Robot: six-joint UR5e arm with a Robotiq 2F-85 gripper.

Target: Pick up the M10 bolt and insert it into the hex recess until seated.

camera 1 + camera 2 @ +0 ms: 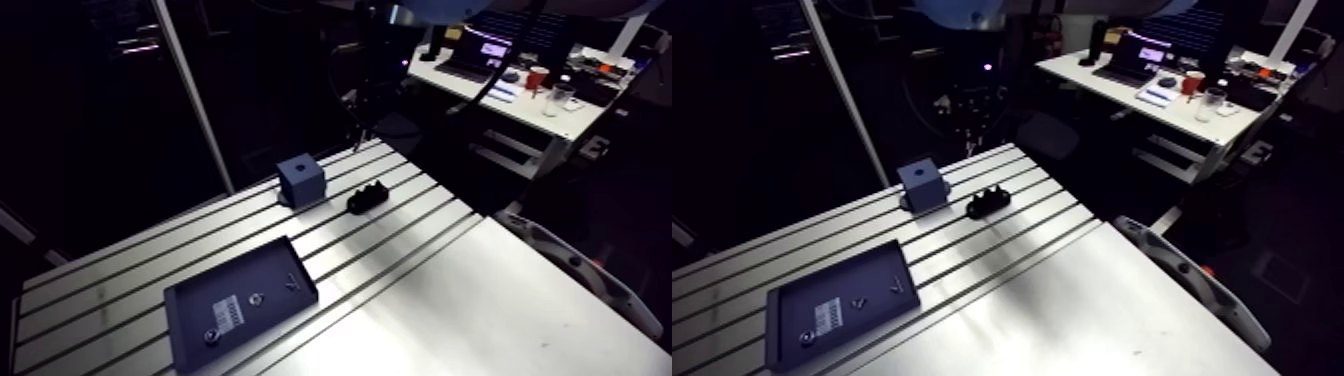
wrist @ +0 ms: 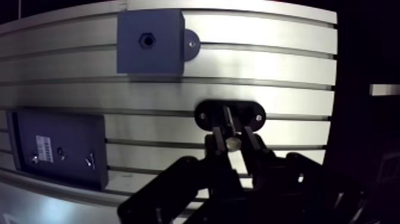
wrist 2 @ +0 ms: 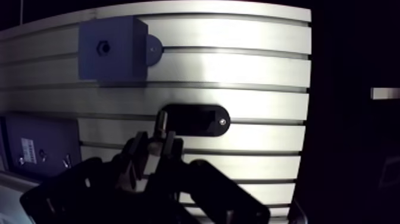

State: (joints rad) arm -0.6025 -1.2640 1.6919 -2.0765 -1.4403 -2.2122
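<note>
The slotted aluminium counter (image 2: 268, 65) has a wide bare stretch between its things and its right edge, and in the arm view a smooth bare sheet runs along its near right side. A blue-grey square block (image 2: 149, 42) stands near the far edge, close to the far corner, with a dark hex recess (image 2: 146, 40) in its top face and a round tab at one side. Just beside it, nearer the counter's middle, lies a black oval holder (image 2: 231, 115) with a screw at each end. A dark flat rectangular tray (image 2: 59, 146) sits well apart, toward the near left edge.

The gripper (image 2: 232, 148) hangs above the holder, well clear of the counter. Its fingers (image 2: 215, 148) are nearly together, clamped on the silver metal M10 bolt (image 2: 228, 125). The bolt's head lies between the fingertips and its shank points out ahead toward the counter.

The tray carries a white label (image 2: 44, 145) printed with bar-like lines, too small to read, and a few small bits I cannot identify.
</note>
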